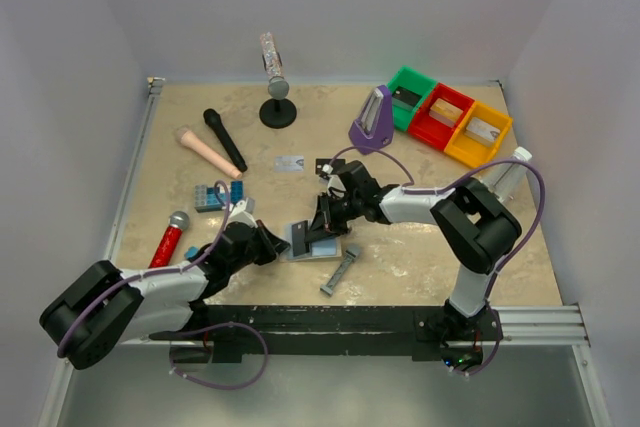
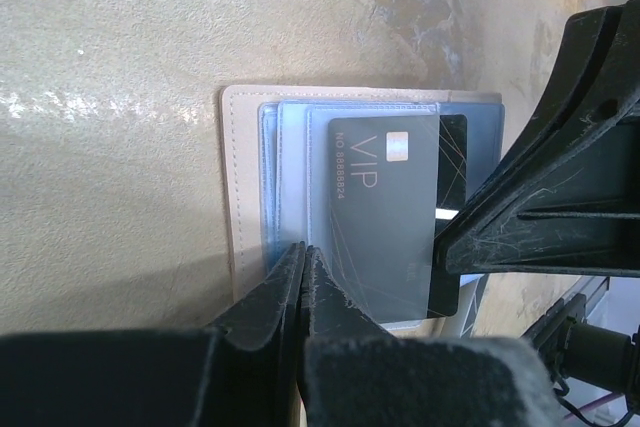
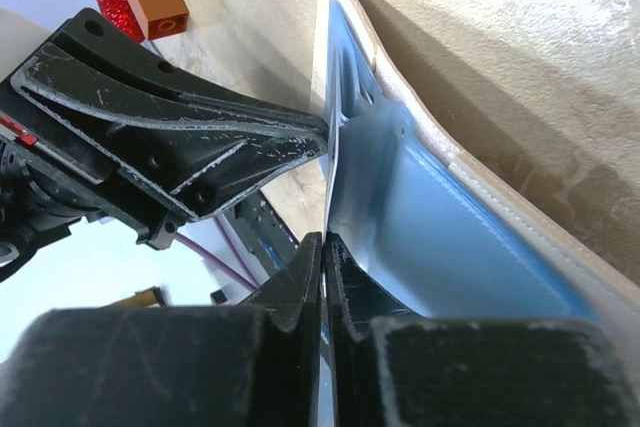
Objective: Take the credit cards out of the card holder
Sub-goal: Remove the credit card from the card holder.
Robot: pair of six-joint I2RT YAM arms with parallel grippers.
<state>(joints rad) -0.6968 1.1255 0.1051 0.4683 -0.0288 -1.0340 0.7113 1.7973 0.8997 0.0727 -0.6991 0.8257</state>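
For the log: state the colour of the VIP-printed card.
Thin rectangular VIP card: dark grey, pale lettering; best in left wrist view.
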